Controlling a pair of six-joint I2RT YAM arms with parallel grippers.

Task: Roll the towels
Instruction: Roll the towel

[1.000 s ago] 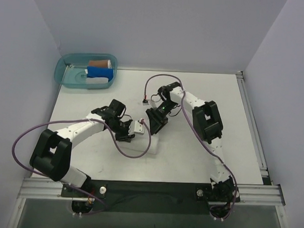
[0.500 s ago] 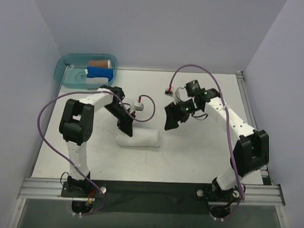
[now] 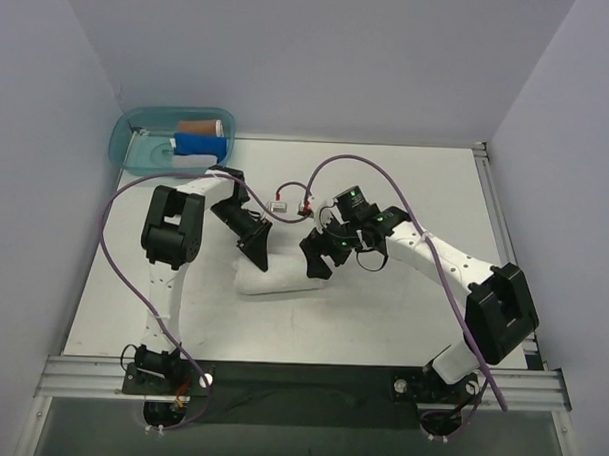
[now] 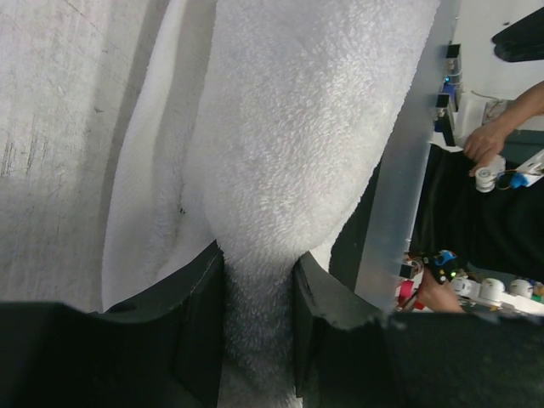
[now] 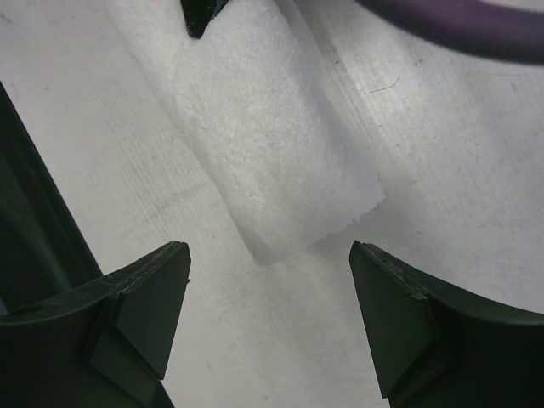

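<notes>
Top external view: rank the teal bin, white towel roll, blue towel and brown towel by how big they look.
1. teal bin
2. white towel roll
3. blue towel and brown towel: these look alike, and both are partly hidden in the bin, so no ranking between them.

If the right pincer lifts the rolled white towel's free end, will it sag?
Likely sags: the white towel is soft terry, squeezed thin in the left pincer. It may unroll, since a loose flap shows beside the roll. Slipping seems unlikely; the pile looks grippy.
</notes>
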